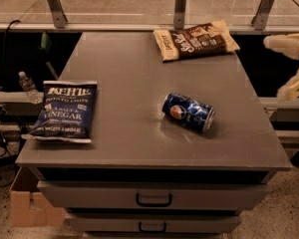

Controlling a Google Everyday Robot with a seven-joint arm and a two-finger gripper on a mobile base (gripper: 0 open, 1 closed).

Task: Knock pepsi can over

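The gripper [273,67] sits at the far right edge of the view, off the right side of the table and well apart from everything on it. Its two pale cream fingers [285,44] are spread wide with nothing between them, released, one above the other in the picture and both pointing left toward the table.

The pepsi can [188,112] is on the table. The can lies on its side, right of centre and toward the front edge. It is dark blue, with its round red, white and blue logo facing up near its left end and its silver top turned toward the lower right. Nothing touches it.

The table [124,68] is a flat grey cabinet top. Below its front edge are drawers, each with a dark drawer handle [153,199].

A brown chip bag [195,40] lies flat at the back right corner — well apart from the can. A blue chip bag [65,111] with white lettering lies flat at the front left corner, its left edge at the table's side.

Beyond the left side of the table, lower down, a clear plastic bottle [27,84] rests on a ledge. On the floor at the lower left is an open cardboard box [27,205].
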